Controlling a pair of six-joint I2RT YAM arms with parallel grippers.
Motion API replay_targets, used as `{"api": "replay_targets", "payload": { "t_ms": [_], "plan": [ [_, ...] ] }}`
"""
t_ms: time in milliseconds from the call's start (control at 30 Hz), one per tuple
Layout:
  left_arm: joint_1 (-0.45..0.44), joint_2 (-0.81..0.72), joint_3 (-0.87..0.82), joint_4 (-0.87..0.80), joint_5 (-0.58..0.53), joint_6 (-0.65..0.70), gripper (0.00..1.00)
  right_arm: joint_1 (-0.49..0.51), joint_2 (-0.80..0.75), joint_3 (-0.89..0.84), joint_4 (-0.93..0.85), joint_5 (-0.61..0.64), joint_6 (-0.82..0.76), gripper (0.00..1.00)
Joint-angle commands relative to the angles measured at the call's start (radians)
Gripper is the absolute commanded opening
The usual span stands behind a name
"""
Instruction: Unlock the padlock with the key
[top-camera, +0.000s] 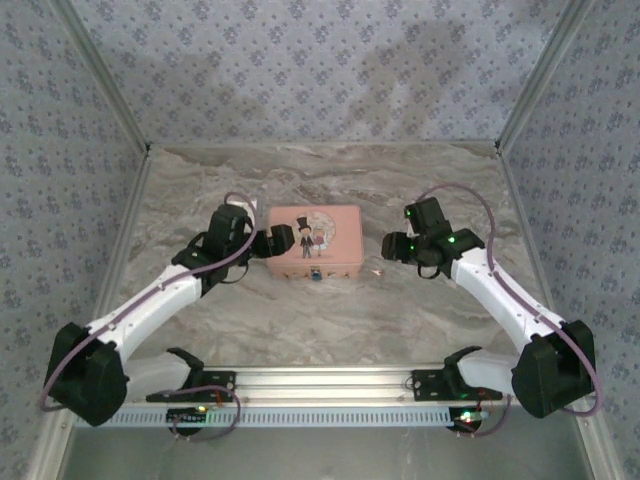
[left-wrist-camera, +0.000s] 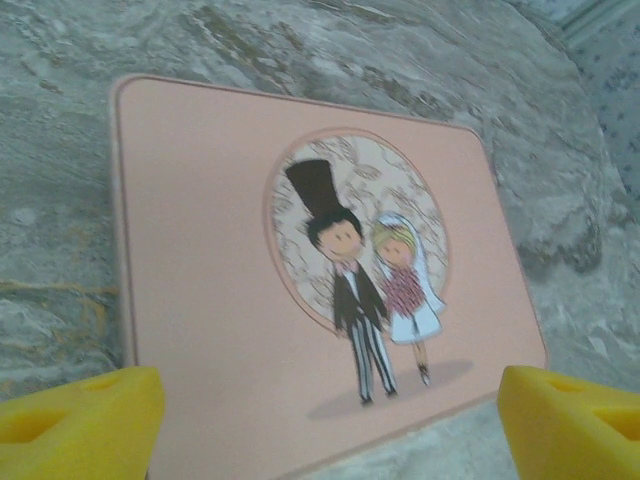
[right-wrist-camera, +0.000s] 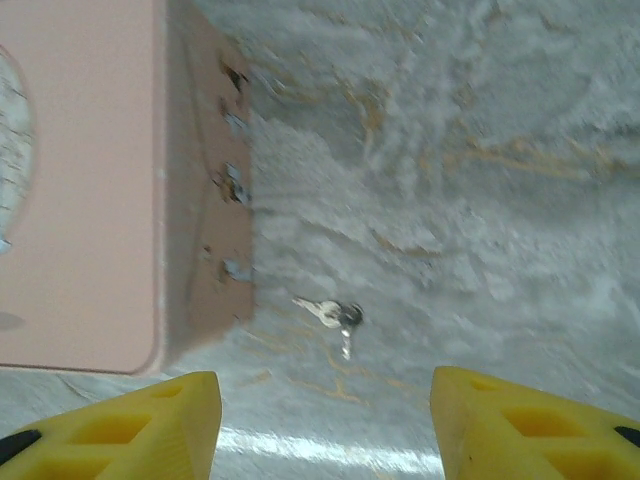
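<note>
Silvery little key (right-wrist-camera: 330, 315) (bit blurry) lies just right of the pink tin (right-wrist-camera: 80, 200), centred ahead of the right gripper (right-wrist-camera: 325, 400), which is spread wide and empty. Tiny bluish padlock (top-camera: 316, 272) sits at the tin's front edge.

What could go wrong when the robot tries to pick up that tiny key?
1. The key is small and lies flat on the marble table. The open right gripper might push it away or pinch it crooked.
2. The key sits close to the pink tin, so a finger could bump the tin's side.
3. The open left gripper is right by the tin. A nudge could shift the little padlock at its front edge.
</note>
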Motion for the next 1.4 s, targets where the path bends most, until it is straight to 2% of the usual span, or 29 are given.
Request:
{"api": "replay_targets", "payload": {
  "t_ms": [0, 167, 400, 533, 733, 1367],
  "plan": [
    [-0.064, -0.050, -0.019, -0.088, -0.059, 0.019, 0.86, -0.001, 0.015, 0.015, -0.102, 0.011, 0.070, 0.59],
    [-0.175, -0.091, -0.050, -0.088, -0.130, -0.004, 0.85, -0.005, 0.087, 0.018, -0.081, -0.015, 0.145, 0.58],
    [-0.283, -0.076, -0.067, -0.070, -0.169, -0.041, 0.85, 0.023, 0.209, 0.021, -0.026, -0.027, 0.267, 0.47],
    [-0.303, -0.061, -0.076, -0.053, -0.171, -0.060, 0.85, 0.035, 0.275, 0.028, 0.009, -0.048, 0.311, 0.42],
    [-0.318, -0.047, -0.079, -0.044, -0.176, -0.070, 0.85, 0.045, 0.357, 0.054, 0.024, -0.048, 0.365, 0.42],
    [-0.322, -0.105, -0.165, -0.036, -0.213, -0.116, 0.85, 0.048, 0.463, 0.077, 0.085, -0.067, 0.438, 0.33]
  ]
}}
